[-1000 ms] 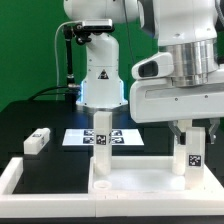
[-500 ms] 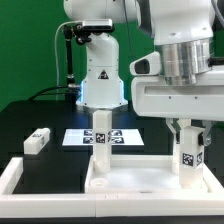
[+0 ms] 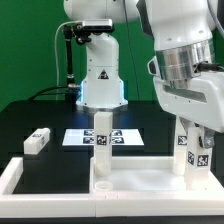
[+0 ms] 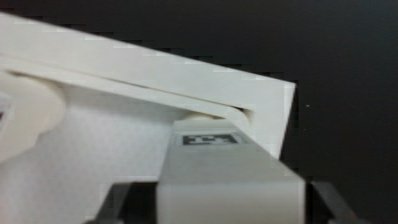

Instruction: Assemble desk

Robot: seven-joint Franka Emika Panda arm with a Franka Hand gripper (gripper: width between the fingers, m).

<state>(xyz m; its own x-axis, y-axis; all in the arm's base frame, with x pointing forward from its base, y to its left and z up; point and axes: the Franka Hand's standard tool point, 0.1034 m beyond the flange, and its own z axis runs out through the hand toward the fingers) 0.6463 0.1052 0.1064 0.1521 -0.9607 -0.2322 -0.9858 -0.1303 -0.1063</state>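
The desk's white tabletop panel [image 3: 135, 183] lies flat at the front, seen in the wrist view as a white slab [image 4: 134, 75] with its corner below me. One white leg [image 3: 99, 138] stands upright on the panel's side at the exterior view's left. My gripper [image 3: 197, 134] is shut on a second tagged leg [image 3: 196, 155], upright at the panel's corner on the exterior view's right. From the wrist camera this leg [image 4: 222, 170] fills the gap between the dark fingers [image 4: 135, 205]. Whether its foot is seated in the panel is hidden.
A loose white leg [image 3: 38, 140] lies on the black table at the exterior view's left. The marker board [image 3: 118, 137] lies behind the panel. A low white border rail [image 3: 18, 178] runs along the front and left. The robot's base [image 3: 100, 80] stands at the back.
The hand has turned and tilted, shifting slightly toward the exterior view's right. The leg stays upright in the grip. It turned with the hand.
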